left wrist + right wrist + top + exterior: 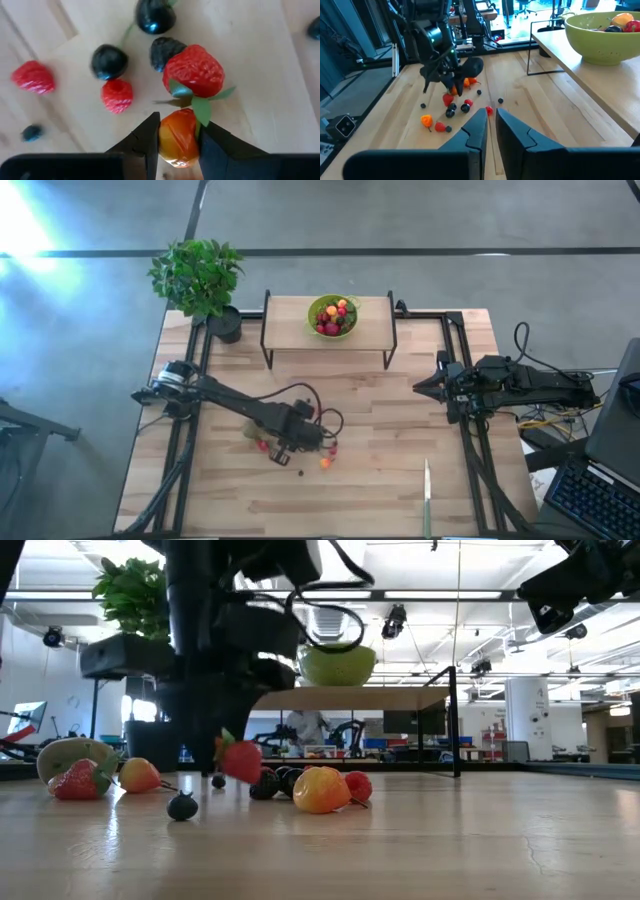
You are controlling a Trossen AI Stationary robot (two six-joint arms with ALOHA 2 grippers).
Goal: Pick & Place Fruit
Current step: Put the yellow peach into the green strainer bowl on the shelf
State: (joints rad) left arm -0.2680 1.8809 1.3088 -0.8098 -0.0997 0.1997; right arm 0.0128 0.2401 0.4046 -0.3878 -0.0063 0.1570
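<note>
Across the centre of the high view the wooden table (400, 470) is seen, with bare boards left open along its lower edge and between the two arms. At the upper centre a raised shelf (290, 320) carries the lime-green bowl (316, 308), already holding fruit. At the right edge of the table the right gripper (418, 386) is held clear of everything, its fingers nearly pressed together on nothing. At lower centre-left the left gripper (179, 131) is pinched on an orange fruit (177, 137), a strawberry (195, 70) hanging just ahead of it. Loose berries (111, 79) lie scattered beneath, near each other. A green-handled knife (427, 495) lies by the lower edge, well apart.
</note>
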